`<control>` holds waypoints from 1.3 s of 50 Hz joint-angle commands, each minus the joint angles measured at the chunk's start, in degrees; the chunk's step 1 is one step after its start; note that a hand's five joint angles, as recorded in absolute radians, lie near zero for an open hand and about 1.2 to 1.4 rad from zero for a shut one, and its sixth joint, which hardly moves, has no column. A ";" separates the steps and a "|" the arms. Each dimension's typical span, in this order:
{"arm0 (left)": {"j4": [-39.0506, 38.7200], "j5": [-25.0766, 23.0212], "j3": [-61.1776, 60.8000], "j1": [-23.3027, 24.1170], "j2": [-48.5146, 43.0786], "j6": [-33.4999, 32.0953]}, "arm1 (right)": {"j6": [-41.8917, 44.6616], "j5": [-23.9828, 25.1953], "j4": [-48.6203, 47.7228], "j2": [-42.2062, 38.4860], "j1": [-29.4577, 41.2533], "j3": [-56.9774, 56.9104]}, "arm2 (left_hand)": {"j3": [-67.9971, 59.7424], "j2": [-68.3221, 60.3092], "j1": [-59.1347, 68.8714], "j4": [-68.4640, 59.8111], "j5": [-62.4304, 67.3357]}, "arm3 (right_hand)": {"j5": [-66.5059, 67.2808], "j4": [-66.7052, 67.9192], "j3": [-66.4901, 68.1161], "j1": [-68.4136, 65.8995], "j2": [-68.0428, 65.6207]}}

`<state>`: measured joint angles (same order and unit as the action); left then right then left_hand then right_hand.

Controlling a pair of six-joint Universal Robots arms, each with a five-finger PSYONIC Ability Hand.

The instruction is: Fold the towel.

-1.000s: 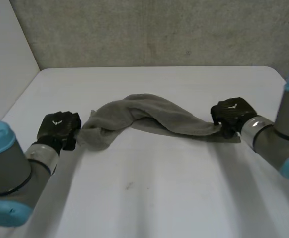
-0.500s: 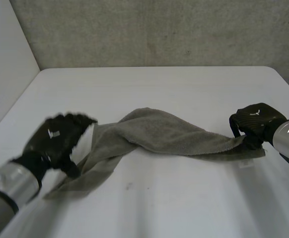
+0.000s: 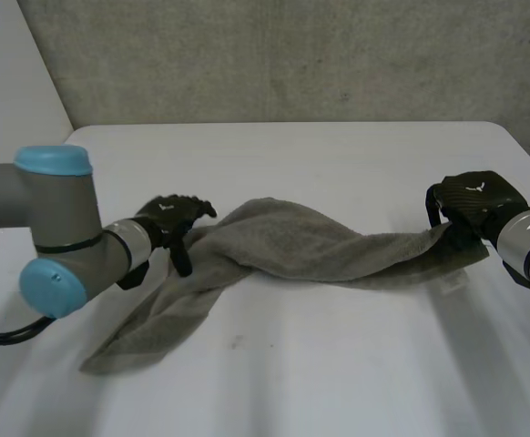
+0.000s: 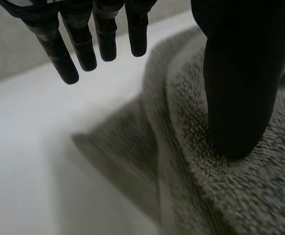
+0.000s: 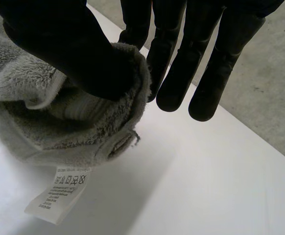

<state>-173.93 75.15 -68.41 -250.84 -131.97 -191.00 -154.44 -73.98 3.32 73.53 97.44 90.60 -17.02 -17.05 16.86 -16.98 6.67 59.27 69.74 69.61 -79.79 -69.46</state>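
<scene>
A grey towel point(image 3: 292, 246) lies bunched in a long strip across the white table point(image 3: 338, 373). Its left end trails toward the front left and its right end is lifted slightly. My left hand point(image 3: 169, 218) is on the strip's left part. In the left wrist view its thumb point(image 4: 240, 78) presses down on the towel point(image 4: 240, 196), while its straight fingers point(image 4: 83, 44) hang apart from the cloth over bare table. My right hand point(image 3: 474, 202) holds the right end. In the right wrist view its thumb point(image 5: 69, 44) pinches the towel's edge point(image 5: 59, 112) against the fingers.
A white care label point(image 5: 59, 193) hangs from the towel's right end, below my right hand. A grey wall point(image 3: 292, 55) runs along the table's far edge and a pale wall point(image 3: 10, 109) stands at the left. The table's right edge is close to my right hand.
My left hand let go of the towel's left end, which dropped toward the front left, and it now rests further in on the strip. My right hand pulled its end to the right.
</scene>
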 commanded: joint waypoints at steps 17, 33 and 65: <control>15.80 1.93 5.65 1.67 14.70 7.30 | 0.28 -0.72 4.48 3.19 0.29 -12.79 | -62.98 -62.95 63.14 -63.02 63.33 | 10.73 10.26 10.39 -0.21 -10.54; 24.86 1.94 11.10 -0.26 29.49 7.04 | 2.03 0.33 35.42 6.91 0.03 -40.85 | -62.98 -62.95 63.14 -63.02 63.33 | 10.73 10.26 10.39 -0.21 -10.54; 2.28 3.34 53.46 0.44 -3.74 9.33 | -10.79 -7.93 -2.62 -20.09 5.65 -61.33 | -62.98 -62.95 63.14 -63.02 63.33 | 10.73 10.26 10.39 -0.21 -10.54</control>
<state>-159.12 77.35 -28.32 -250.95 -137.03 -185.68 -156.94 -77.19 14.65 49.26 102.89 36.52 -69.69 -69.36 67.77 -69.74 58.60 59.27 69.76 69.61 -79.87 -69.48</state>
